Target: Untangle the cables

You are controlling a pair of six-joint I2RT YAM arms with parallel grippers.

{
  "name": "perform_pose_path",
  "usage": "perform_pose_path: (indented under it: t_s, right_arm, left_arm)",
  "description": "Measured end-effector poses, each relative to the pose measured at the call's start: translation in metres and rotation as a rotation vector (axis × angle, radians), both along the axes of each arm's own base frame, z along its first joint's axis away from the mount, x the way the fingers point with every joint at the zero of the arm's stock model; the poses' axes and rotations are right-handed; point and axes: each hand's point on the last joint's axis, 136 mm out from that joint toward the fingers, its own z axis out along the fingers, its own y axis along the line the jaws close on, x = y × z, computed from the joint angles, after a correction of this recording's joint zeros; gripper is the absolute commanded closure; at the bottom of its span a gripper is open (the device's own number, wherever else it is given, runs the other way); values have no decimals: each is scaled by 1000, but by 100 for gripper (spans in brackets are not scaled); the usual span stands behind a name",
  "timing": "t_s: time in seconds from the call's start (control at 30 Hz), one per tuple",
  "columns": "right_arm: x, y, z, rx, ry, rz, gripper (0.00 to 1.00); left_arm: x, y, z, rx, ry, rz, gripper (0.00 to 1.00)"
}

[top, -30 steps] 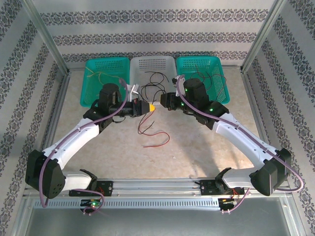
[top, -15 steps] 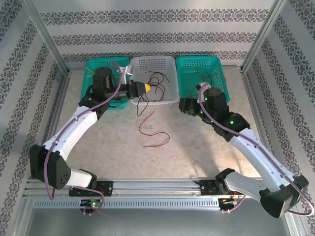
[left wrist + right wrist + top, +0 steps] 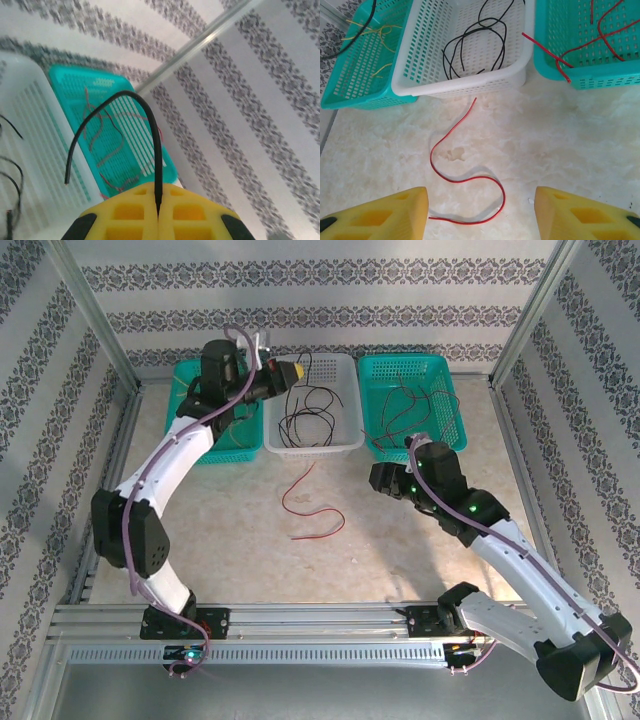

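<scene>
Patterned wallpaper on three sides; pale marbled tabletop (image 3: 230,550). Sorting looked mostly done: thin yellow wires (image 3: 380,32) lay in the left teal plastic basket (image 3: 370,102), curly black wires (image 3: 461,42) in the white plastic basket (image 3: 470,86), thin red wires (image 3: 600,35) in the right teal plastic basket (image 3: 600,77). Left to do, by my judgement: one loose red wire (image 3: 432,152) on the table just before the white basket, and one black wire (image 3: 156,150) in hand. Left arm reached far and high, left gripper (image 3: 298,368) over the white basket's far-left corner, yellow pads pressed together on that black wire, which arched upward. Right arm bent low, right gripper (image 3: 482,210) hovering to the right of the loose red wire, fingers wide apart, holding nothing.
</scene>
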Motion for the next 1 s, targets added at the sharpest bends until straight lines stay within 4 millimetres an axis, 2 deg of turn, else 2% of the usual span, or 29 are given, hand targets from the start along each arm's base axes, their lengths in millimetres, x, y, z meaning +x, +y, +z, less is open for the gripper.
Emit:
perform_pose_path:
  t_s: [0.03,0.07,0.1,0.13,0.17,0.2,0.27,0.3,0.33,0.43,0.53,0.6,0.7,0.77,0.87,0.93,1.0]
  right_arm:
    - [-2,1,1,5,-2,3,42]
    - [-3,2,3,10,-4,5,43]
    - [-5,3,4,17,-5,8,43]
    - [-7,5,6,24,-7,14,43]
    - [-9,7,7,30,-8,20,43]
    - [-12,10,7,33,-8,29,42]
    - [-15,15,7,39,-4,45,43]
    - [-17,17,6,39,-1,53,43]
    - [-19,20,5,38,3,60,43]
    - [-21,27,1,29,18,79,43]
    - [-21,31,-6,14,38,88,43]
    - [-20,34,-14,-1,58,91,43]
    - [-19,43,-29,-41,96,105,43]
    - [-19,52,-41,-76,127,126,44]
    - [-20,73,-58,-130,169,173,46]
    - [-20,92,-68,-167,193,215,47]
    - [-18,111,-76,-199,209,253,50]
  left_arm:
    - [9,2,1,17,-14,28,100]
    - [17,4,0,31,-23,52,94]
    - [25,6,-1,48,-31,77,79]
    - [35,8,-4,65,-36,105,57]
    - [42,10,-6,74,-37,125,44]
    - [52,12,-12,89,-36,153,37]
    - [68,15,-27,109,-13,196,30]
    - [76,15,-37,120,3,210,17]
    - [83,15,-50,130,22,220,10]
    - [91,14,-85,162,91,235,8]
    - [85,14,-108,206,141,236,10]
    - [77,12,-112,229,143,227,10]
    - [47,17,-114,273,148,225,13]
    - [20,27,-106,295,140,230,15]
    - [-25,46,-83,311,92,250,16]
    - [-58,61,-68,319,49,274,13]
    - [-89,77,-61,329,21,300,7]
